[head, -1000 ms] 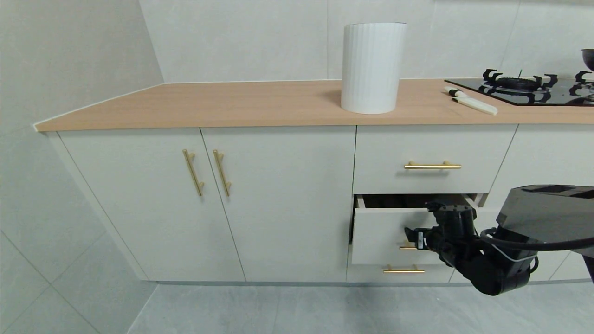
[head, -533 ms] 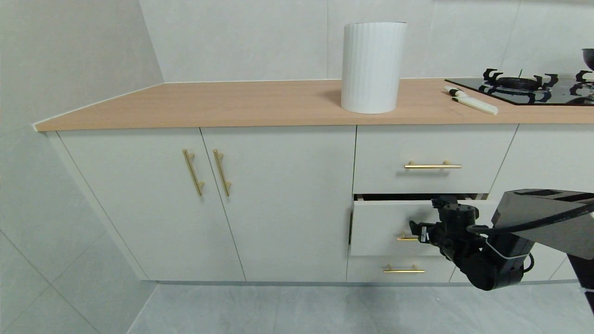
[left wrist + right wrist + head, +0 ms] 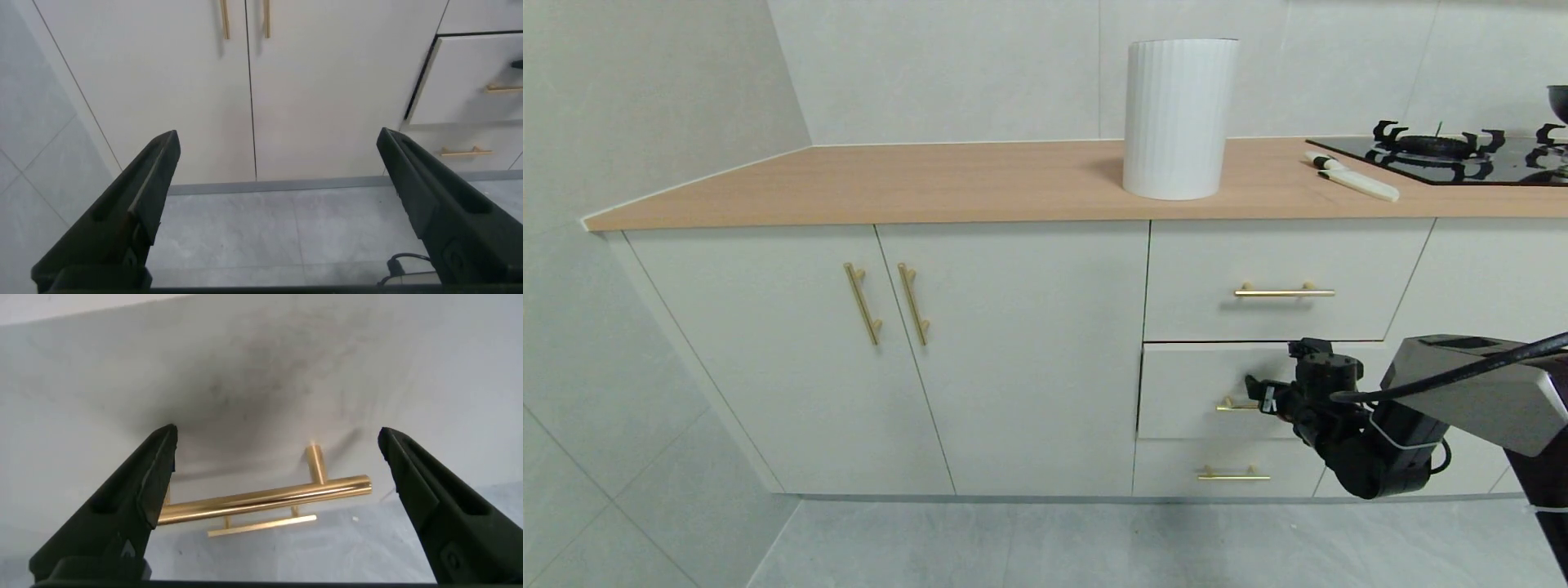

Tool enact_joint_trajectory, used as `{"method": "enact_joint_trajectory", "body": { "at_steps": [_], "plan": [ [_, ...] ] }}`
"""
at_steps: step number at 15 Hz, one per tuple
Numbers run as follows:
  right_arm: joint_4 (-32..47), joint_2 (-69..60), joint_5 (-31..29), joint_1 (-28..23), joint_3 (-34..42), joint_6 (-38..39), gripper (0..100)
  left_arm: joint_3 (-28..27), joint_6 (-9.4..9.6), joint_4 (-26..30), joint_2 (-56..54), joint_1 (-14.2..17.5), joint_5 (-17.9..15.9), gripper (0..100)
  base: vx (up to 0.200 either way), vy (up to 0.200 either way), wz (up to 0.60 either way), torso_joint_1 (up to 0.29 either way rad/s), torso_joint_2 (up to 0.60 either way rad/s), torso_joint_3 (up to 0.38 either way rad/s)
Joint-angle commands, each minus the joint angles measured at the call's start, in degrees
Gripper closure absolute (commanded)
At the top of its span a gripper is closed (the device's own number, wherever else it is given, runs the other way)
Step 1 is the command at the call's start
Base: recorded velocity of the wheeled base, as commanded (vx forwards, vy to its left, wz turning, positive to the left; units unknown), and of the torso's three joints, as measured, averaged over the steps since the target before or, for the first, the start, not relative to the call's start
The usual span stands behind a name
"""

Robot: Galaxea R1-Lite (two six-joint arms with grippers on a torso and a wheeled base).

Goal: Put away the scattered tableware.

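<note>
Saw the right gripper (image 3: 276, 445) with jaws spread wide and nothing held. Found the brass handle (image 3: 265, 502) of the middle drawer (image 3: 1192, 392) lying crosswise in the gap, touching neither finger. In the head view, placed that gripper at lower right, just in front of the drawer front. Made out a thin dark gap down the drawer's left edge; could not tell whether it was fully shut.

Saw the left gripper (image 3: 278, 139) likewise splayed wide and empty, facing the cabinet doors (image 3: 327, 82) and the grey floor (image 3: 270, 237).

Found the white knife (image 3: 1354, 178) at upper right of the head view, flat on the wooden countertop (image 3: 931, 184). Noted a slim, pale body with a dark band near one end. Traced its long axis slantwise, banded end up-left toward the wall, plain end down-right close to the counter's front edge. Placed it just beside the front left corner of the black gas hob (image 3: 1437, 159), well apart from the white ribbed canister (image 3: 1176, 118).

Noted bare wood between canister and knife, and a long bare stretch running left to the corner.
</note>
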Motion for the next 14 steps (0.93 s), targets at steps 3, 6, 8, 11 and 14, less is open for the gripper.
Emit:
{"method": "enact_joint_trajectory", "body": {
  "at_steps": [3, 6, 8, 11, 14],
  "plan": [
    [0.0, 2.3, -1.7, -0.7, -4.1, 0.2, 0, 0.0, 0.02, 0.0, 0.0, 0.0, 0.0, 0, 0.0, 0.0, 0.0, 0.0, 0.0, 0.0],
    [0.0, 2.9, -2.6, -0.7, -5.5, 0.2, 0, 0.0, 0.02, 0.0, 0.0, 0.0, 0.0, 0, 0.0, 0.0, 0.0, 0.0, 0.0, 0.0],
    [0.0, 2.8, -2.8, -0.7, -5.4, 0.3, 0, 0.0, 0.02, 0.0, 0.0, 0.0, 0.0, 0, 0.0, 0.0, 0.0, 0.0, 0.0, 0.0],
    [-0.8, 2.9, -3.3, -0.7, -5.5, 0.2, 0, 0.0, 0.02, 0.0, 0.0, 0.0, 0.0, 0, 0.0, 0.0, 0.0, 0.0, 0.0, 0.0],
    [-0.7, 2.8, -3.2, -0.7, -5.4, 0.1, 0, 0.0, 0.02, 0.0, 0.0, 0.0, 0.0, 0, 0.0, 0.0, 0.0, 0.0, 0.0, 0.0]
  ]
}}
